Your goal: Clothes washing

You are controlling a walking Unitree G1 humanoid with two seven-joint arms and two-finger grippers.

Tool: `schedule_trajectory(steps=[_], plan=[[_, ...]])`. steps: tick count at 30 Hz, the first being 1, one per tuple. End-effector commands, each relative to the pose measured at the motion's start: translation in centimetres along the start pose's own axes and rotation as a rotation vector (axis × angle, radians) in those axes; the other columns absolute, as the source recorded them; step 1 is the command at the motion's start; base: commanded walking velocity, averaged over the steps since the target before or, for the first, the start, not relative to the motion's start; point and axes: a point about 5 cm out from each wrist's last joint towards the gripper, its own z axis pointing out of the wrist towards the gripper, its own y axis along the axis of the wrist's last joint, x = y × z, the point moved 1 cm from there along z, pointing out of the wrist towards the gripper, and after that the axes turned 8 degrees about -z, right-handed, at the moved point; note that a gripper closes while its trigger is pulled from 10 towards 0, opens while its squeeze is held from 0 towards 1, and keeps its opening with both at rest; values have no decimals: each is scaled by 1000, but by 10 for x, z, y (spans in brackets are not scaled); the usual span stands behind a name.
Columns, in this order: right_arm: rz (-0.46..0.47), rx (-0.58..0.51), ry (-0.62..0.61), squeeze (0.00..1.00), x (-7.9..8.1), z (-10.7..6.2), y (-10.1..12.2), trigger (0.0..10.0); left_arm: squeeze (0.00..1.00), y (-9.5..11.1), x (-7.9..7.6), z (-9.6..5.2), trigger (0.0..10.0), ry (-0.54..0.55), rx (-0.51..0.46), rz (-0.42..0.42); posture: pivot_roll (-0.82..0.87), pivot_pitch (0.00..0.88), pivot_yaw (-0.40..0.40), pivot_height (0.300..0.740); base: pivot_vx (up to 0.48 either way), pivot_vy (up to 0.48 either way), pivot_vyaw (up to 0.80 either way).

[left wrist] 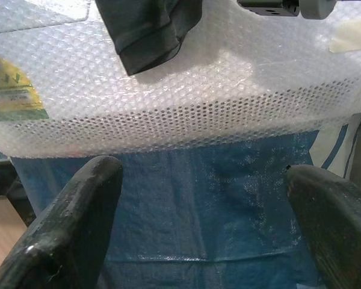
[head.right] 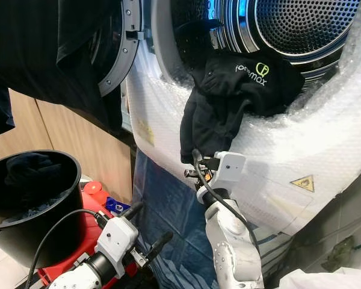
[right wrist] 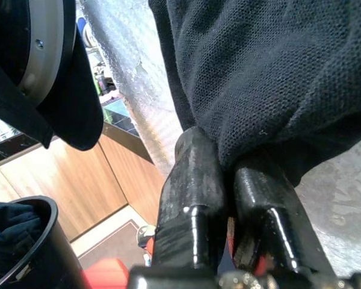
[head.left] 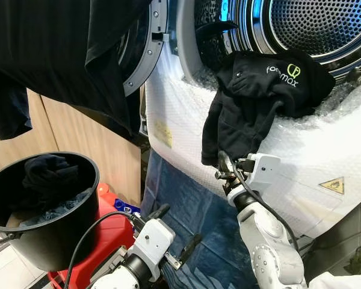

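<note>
both eye views are evenly lit and sharp, with no motion blur. blue-white glare rims the drum opening point(head.left: 301, 30), and the bubble wrap point(head.left: 301, 150) on the machine front shines pale. the black garment point(head.left: 259, 90) and the black bucket point(head.left: 42, 205) swallow detail in their folds and shaded inside. in the left wrist view the near fingers point(left wrist: 66, 229) are soft and out of focus, the wrap behind crisp. in the right wrist view, highlights streak the glossy fingers point(right wrist: 192, 198); the wood point(right wrist: 78, 180) behind is slightly soft.
</note>
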Motion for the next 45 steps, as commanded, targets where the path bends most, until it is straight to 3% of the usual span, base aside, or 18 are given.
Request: schedule_trajectory(steps=[1, 6, 14, 20, 21, 22, 23, 25, 27, 29, 35, 37, 38, 39, 41, 43, 45], plan=[[1, -11, 12, 0, -1, -3, 4, 0, 0, 2, 0, 3, 10000, -5, -2, 5, 55, 9, -104, 740, 0, 0, 0], [17, -26, 135, 0, 10, -4, 7, 0, 0, 2, -2, 5, 10000, -8, -8, 2, 53, 0, -101, 740, 0, 0, 0], [2, -49, 258, 0, 9, 1, 23, 0, 0, 2, 0, 8, 10000, -9, -11, 5, 50, 0, -104, 740, 0, 0, 0], [-80, -87, 574, 0, 16, 6, 63, 0, 0, 3, 2, 10, 10000, -1, -19, 8, 56, 0, -109, 740, 0, 0, 0], [-128, -88, 621, 0, 17, 8, 71, 2157, 0, 3, 2, 10, 10000, 0, -19, 8, 55, 0, -108, 740, 0, 0, 0], [-202, -88, 692, 0, 16, 15, 86, 10000, 0, 3, 2, 10, 10000, 2, -18, 9, 56, 0, -109, 740, 0, 0, 0], [-202, -88, 692, 0, 16, 15, 86, 10000, 0, 3, 2, 10, 10000, 2, -18, 9, 56, 0, -109, 740, 0, 0, 0], [-288, -91, 788, 0, 15, 23, 107, 10000, 0, 3, 2, 9, 10000, 1, -18, 9, 60, 0, -112, 740, 0, 0, 0], [-426, -88, 974, 0, 18, 26, 132, 10000, 0, 3, 2, 7, 10000, 7, -14, 9, 68, 3, -119, 740, 0, 0, 0], [-503, -94, 1044, 0, 19, 29, 147, 10000, 0, 3, 2, 6, 10000, 13, -12, 9, 72, 13, -125, 740, 0, 0, 0], [-668, -88, 1111, 0, 20, 55, 193, 10000, 0, 0, -6, -2, 10000, 30, 6, -15, 87, 38, -152, 740, 0, 0, 0], [-675, -89, 1114, 0, 19, 57, 195, 10000, 0, 0, -7, -2, 10000, 32, 7, -17, 89, 40, -155, 740, 0, 0, 0], [-672, -77, 1088, 0, 18, 62, 199, 10000, 0, 0, -8, -3, 10000, 34, 8, -17, 94, 49, -166, 740, 0, 0, 0], [-691, -47, 976, 0, 16, 77, 206, 10000, 0, -1, -10, -6, 10000, 41, 12, -20, 98, 59, -176, 740, 0, 0, 0], [-675, -18, 853, 0, 13, 89, 211, 10000, 0, -2, -11, -8, 10000, 51, 17, -26, 99, 66, -181, 740, 0, 0, 0], [-653, -1, 807, 0, 11, 93, 212, 10000, 0, -2, -11, -9, 10000, 55, 19, -29, 100, 69, -183, 740, 0, 0, 0], [-662, 36, 646, 0, 4, 103, 215, 10000, 0, -2, -13, -11, 10000, 66, 23, -37, 103, 87, -192, 740, 0, 0, 0]])
